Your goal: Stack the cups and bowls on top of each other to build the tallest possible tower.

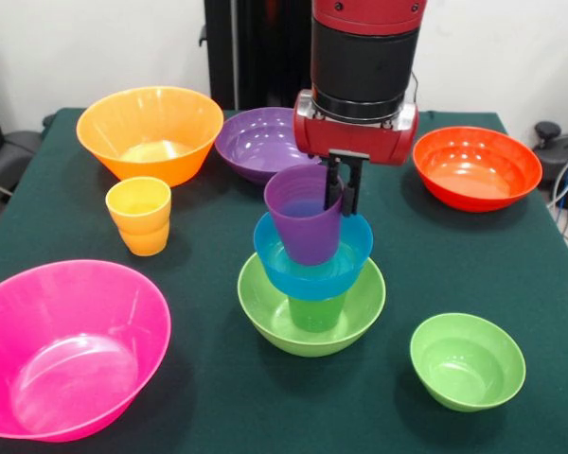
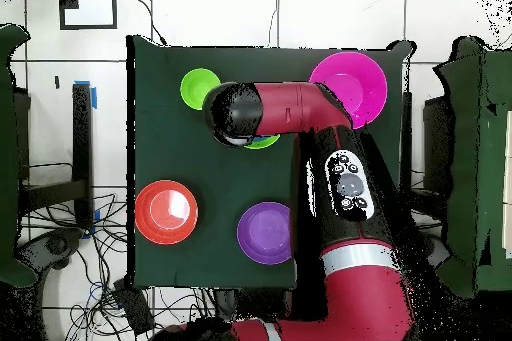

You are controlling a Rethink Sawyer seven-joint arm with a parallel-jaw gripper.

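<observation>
Pinching the rim of the purple cup [image 1: 303, 216], the gripper [image 1: 344, 192] has it seated in the blue bowl [image 1: 312, 260] atop the tower [image 1: 310, 284]. Letting go off-centre could, I'd guess, tip that narrow column. Dark green table [image 1: 549, 293], white wall behind, cables trailing alongside.

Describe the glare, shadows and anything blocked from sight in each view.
Front view: soft overhead light puts white glare on the pink bowl and orange bowl, with faint shadows beneath them; the gripper covers part of the purple cup rim. Overhead view: the arm hides the tower, leaving only a lime-green bowl sliver.
</observation>
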